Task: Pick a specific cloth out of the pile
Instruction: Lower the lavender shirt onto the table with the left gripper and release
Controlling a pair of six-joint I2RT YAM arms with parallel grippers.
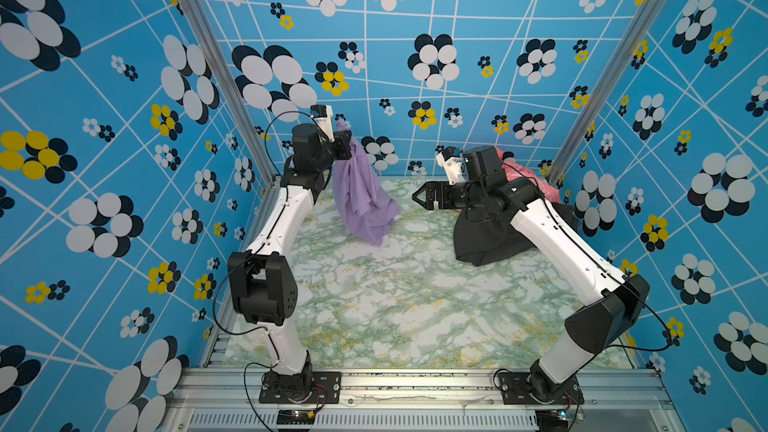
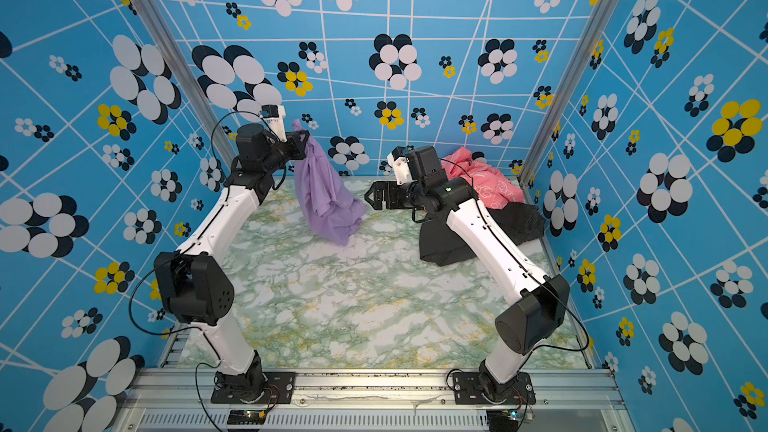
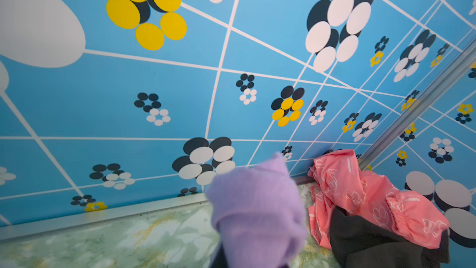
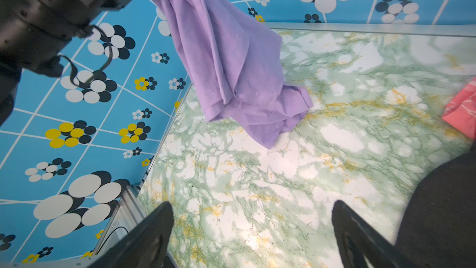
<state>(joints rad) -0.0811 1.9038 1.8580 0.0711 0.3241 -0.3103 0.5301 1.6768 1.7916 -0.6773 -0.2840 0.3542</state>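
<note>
Nearest the lens, at 6 o'clock in both top views: aluminium rail (image 1: 415,380) bearing both arm bases. Beyond it, bare green-marbled surface (image 1: 395,305).

At 11 o'clock, lavender cloth (image 1: 361,193) hanging from the left pincer (image 1: 348,138), clamped tight on its top corner, lower folds seemingly brushing the surface. Well apart from the pile (image 2: 498,201) at 2 o'clock: pink printed cloth (image 2: 486,184) at the back, black cloth (image 1: 486,238) in front, touching.

Picked out, by the look of it; left to do, perhaps only lifting fully clear or setting down.

Right pincer (image 1: 417,197) spread wide and empty, between cloth and pile, pointing toward 9 o'clock. Nothing blocking the cloth; back wall (image 1: 415,76) close behind the left pincer.
</note>
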